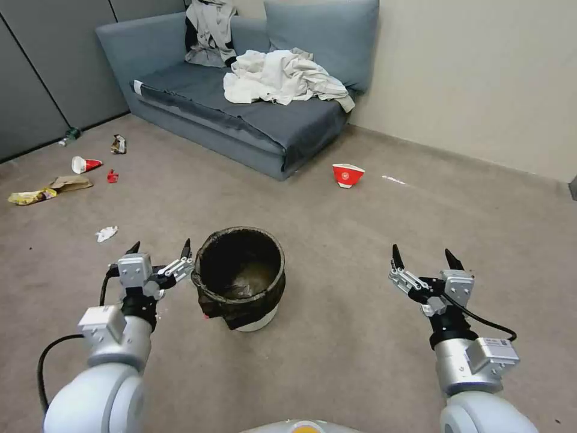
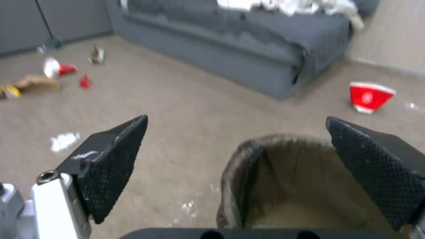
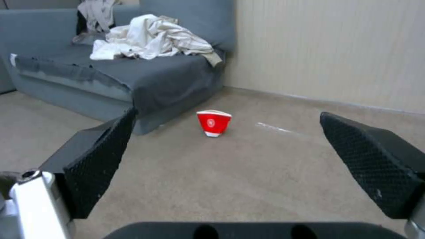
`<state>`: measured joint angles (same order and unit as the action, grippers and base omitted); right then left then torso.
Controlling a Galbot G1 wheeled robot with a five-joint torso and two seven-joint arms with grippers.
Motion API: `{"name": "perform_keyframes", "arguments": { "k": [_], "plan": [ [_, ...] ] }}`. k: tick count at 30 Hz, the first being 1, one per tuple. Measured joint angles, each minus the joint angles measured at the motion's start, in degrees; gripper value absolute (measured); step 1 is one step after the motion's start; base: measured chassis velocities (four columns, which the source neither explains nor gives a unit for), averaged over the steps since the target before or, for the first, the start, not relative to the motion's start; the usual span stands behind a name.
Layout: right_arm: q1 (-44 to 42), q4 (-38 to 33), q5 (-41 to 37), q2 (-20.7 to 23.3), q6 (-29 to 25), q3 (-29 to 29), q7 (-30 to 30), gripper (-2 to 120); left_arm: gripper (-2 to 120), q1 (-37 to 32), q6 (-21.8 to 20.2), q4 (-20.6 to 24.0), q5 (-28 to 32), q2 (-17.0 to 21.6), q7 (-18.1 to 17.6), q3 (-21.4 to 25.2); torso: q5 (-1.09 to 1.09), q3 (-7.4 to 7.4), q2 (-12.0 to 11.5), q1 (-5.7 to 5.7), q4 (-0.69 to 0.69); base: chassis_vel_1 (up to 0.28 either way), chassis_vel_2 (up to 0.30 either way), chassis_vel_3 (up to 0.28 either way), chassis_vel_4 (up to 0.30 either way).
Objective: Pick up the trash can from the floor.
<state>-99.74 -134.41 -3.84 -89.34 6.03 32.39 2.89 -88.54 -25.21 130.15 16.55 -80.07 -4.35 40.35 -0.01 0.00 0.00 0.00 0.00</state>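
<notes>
The trash can [image 1: 241,278], a small round white bin with a dark bag folded over its rim, stands upright on the beige carpet floor [image 1: 336,228] in the middle of the head view. My left gripper [image 1: 160,247] is open right beside its left rim, one fingertip almost touching the bag. In the left wrist view the trash can's rim [image 2: 274,172] lies between the open left gripper [image 2: 237,122] fingers, nearer one of them. Well off to the right of the can, my right gripper [image 1: 424,254] hangs open over bare carpet, as the right wrist view [image 3: 225,114] confirms.
A grey sofa [image 1: 240,114] with crumpled clothes stands behind the can. A red-and-white paper cup [image 1: 347,174] lies near the sofa's corner. Litter is scattered at the left: a tipped cup [image 1: 84,164], wrappers [image 1: 48,189], a white scrap [image 1: 106,233]. A wall [image 1: 481,78] runs along the right.
</notes>
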Motion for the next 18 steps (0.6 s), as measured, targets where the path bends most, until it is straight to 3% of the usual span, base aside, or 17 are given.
{"name": "perform_keyframes", "arguments": {
  "k": [2,9,11,18],
  "plan": [
    [0.02,0.14,-0.06,0.0,-0.01,0.09,0.0,100,100,0.71,-0.19,-1.0,0.19,0.3,-0.07,-0.15,0.01,0.0,0.0,0.0,0.0,0.0,0.0,0.0,0.0],
    [0.61,2.62,-0.74,0.02,-0.24,0.55,0.19,100,100,6.7,-2.57,-11.22,1.64,1.83,-0.18,-2.64,0.0,0.0,0.0,0.0,0.0,0.0,0.0,0.0,0.0],
    [0.75,2.9,-0.77,0.02,-0.24,0.57,0.19,100,100,7.1,-3.39,-12.01,2.04,1.8,-0.19,-2.91,0.0,0.0,0.0,0.0,0.0,0.0,0.0,0.0,0.0],
    [1.75,4.94,-0.73,0.18,0.06,0.19,0.19,100,100,11.11,-10.57,-16.37,4.99,0.63,-2.77,-4.88,0.01,0.0,0.0,0.0,0.01,0.0,0.0,0.0,0.0]
  ]
}}
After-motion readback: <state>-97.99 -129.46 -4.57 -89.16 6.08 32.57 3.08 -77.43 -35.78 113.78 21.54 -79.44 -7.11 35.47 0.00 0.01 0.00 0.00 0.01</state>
